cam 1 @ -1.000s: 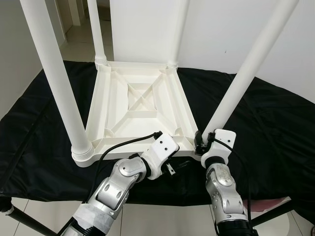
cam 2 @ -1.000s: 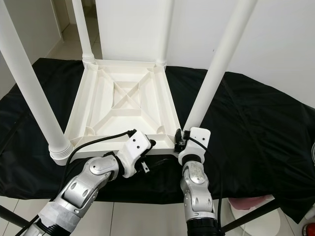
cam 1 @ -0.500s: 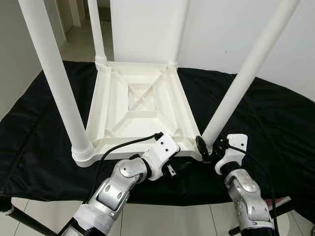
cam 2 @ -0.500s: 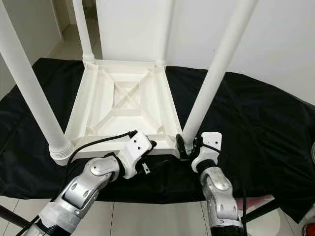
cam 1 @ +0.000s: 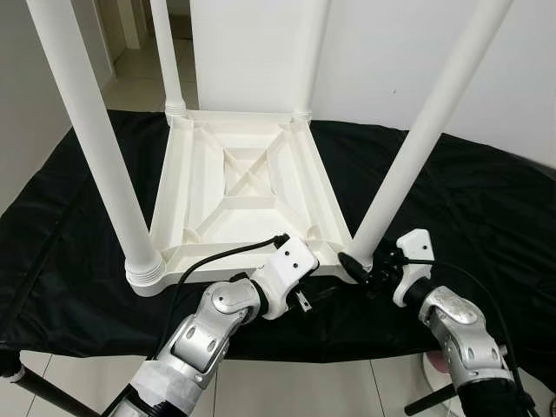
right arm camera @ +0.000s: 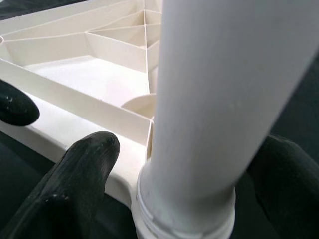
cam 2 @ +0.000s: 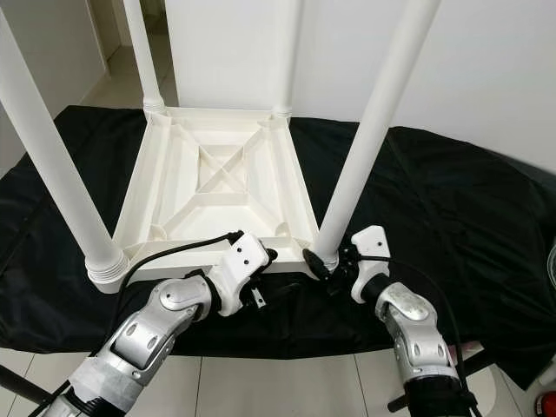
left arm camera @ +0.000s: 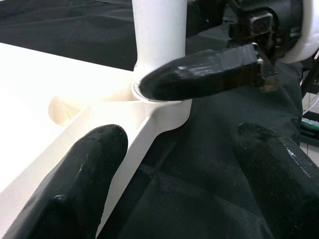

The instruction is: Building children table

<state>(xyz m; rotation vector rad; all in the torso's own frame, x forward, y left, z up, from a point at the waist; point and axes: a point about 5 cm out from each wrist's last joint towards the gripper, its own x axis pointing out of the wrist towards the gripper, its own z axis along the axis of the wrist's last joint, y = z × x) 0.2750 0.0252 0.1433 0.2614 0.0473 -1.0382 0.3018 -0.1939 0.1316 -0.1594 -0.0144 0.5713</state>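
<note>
A white plastic children's table [cam 1: 334,208] lies upside down on a black cloth. Its four round legs point up. The near right leg [cam 1: 408,156] stands in its corner socket. My right gripper [cam 1: 358,271] is open, and its two black fingers straddle the base of that leg [right arm camera: 214,99], with a gap showing on one side. My left gripper [cam 1: 317,291] is open just in front of the same corner. One of its fingers [left arm camera: 94,164] lies over the table's rim, and the other lies over the cloth, with nothing between them.
The other legs stand at the near left [cam 1: 100,148], far left [cam 1: 167,61] and far right [cam 1: 313,52]. The black cloth [cam 1: 486,200] covers the work surface, and its front edge drops to a tiled floor [cam 1: 304,391]. A white wall rises behind.
My right arm has swung out to the right, and its gripper now reaches the leg's base from the side instead of from the front. The left arm has stayed put.
</note>
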